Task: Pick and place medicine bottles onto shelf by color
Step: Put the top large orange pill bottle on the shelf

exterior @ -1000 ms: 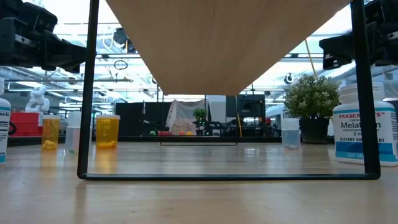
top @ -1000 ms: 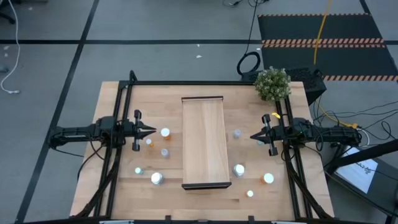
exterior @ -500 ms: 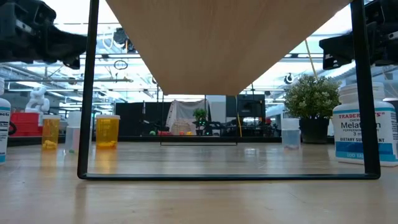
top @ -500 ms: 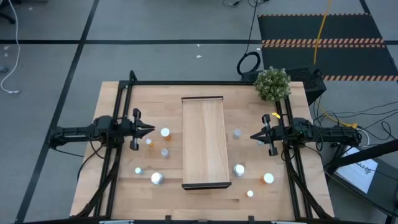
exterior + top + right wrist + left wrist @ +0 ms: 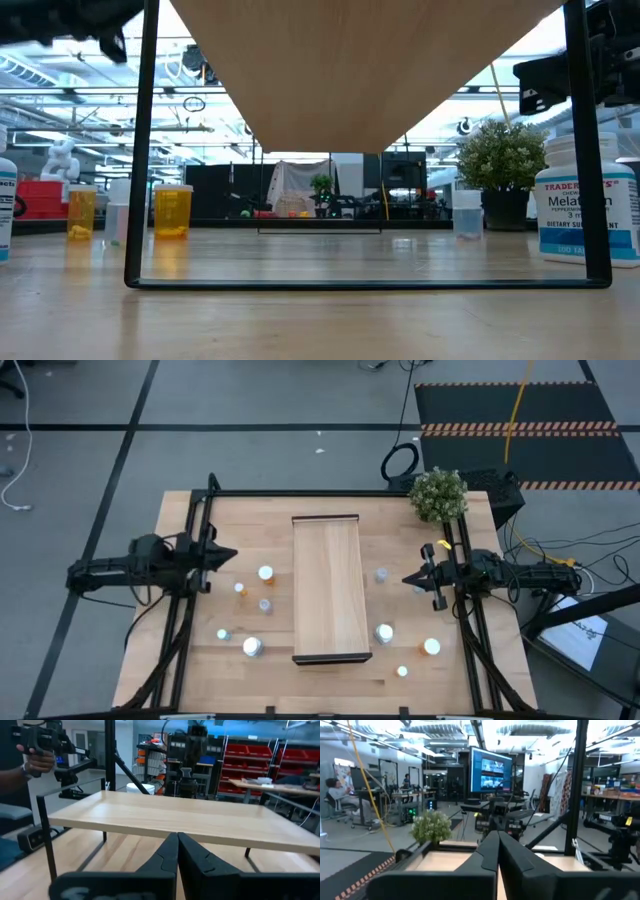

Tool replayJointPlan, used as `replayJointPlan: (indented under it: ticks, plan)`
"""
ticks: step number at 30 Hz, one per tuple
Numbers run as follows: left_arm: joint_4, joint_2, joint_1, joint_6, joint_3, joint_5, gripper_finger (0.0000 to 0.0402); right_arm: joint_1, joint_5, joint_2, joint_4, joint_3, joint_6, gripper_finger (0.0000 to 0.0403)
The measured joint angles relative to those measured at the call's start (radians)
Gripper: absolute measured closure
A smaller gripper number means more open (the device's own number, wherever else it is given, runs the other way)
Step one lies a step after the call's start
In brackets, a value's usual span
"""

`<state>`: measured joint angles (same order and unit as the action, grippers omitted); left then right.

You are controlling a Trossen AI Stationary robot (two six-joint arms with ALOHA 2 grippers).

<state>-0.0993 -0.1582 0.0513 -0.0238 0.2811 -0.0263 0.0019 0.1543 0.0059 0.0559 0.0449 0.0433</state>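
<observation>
The shelf (image 5: 326, 588) is seen from above as a long rectangular board of light wood with dark end edges, standing lengthwise in the middle of the table (image 5: 180, 670). In the low view it is shown raised on thin black legs, its pale underside (image 5: 365, 70) spanning the upper part of the picture. No bottle is seen on its top.

The medicine bottles are scattered on the table to both sides of the shelf. On the left side a white-capped bottle (image 5: 265, 573) stands near the shelf's edge, with a small orange one (image 5: 239, 588) and a greyish one (image 5: 264, 605) close by; nearer the front a greenish one (image 5: 222, 634) and a larger white-capped one (image 5: 251, 647) are seen. On the right side a blue-grey bottle (image 5: 382, 574), a white-capped one (image 5: 385, 632) just beside the shelf, an orange one (image 5: 431, 647) and a small one (image 5: 402, 671) are placed. In the low view amber bodies (image 5: 172, 211) and a white labelled bottle (image 5: 573, 213) are made out.

The left gripper (image 5: 232, 556) is held above the table's left part, its fingers pressed together and holding nothing. The right gripper (image 5: 407, 579) is held to the right of the shelf, its fingers likewise together and empty. A potted plant (image 5: 438, 494) stands at the far right corner.
</observation>
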Motion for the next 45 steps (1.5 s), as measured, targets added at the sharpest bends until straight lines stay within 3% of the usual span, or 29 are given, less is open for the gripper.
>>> replayJointPlan:
  ticks: [9,14,25,35,39,45]
  plan:
    - [0.356,-0.220,0.000,-0.020,0.370,0.001,0.0391,0.000,0.000,0.000,0.000,0.000,-0.040,0.0403]
    - [0.468,-0.304,0.000,-0.018,0.480,0.001,0.0398,0.000,0.000,0.000,0.011,0.000,-0.040,0.0403]
    - [0.469,-0.401,0.000,0.021,0.486,0.001,0.0377,0.000,-0.002,0.000,0.046,0.000,-0.084,0.0403]
    - [0.442,-0.474,0.000,0.042,0.486,0.001,0.0376,-0.001,-0.158,0.004,0.033,0.022,-0.136,0.0403]
    - [0.437,-0.484,0.001,0.046,0.486,0.004,0.0376,-0.001,-0.154,0.027,0.025,0.098,-0.110,0.0403]
    - [0.437,-0.483,0.001,0.040,0.485,0.063,0.0376,-0.001,-0.159,0.138,-0.141,0.301,-0.135,0.0403]
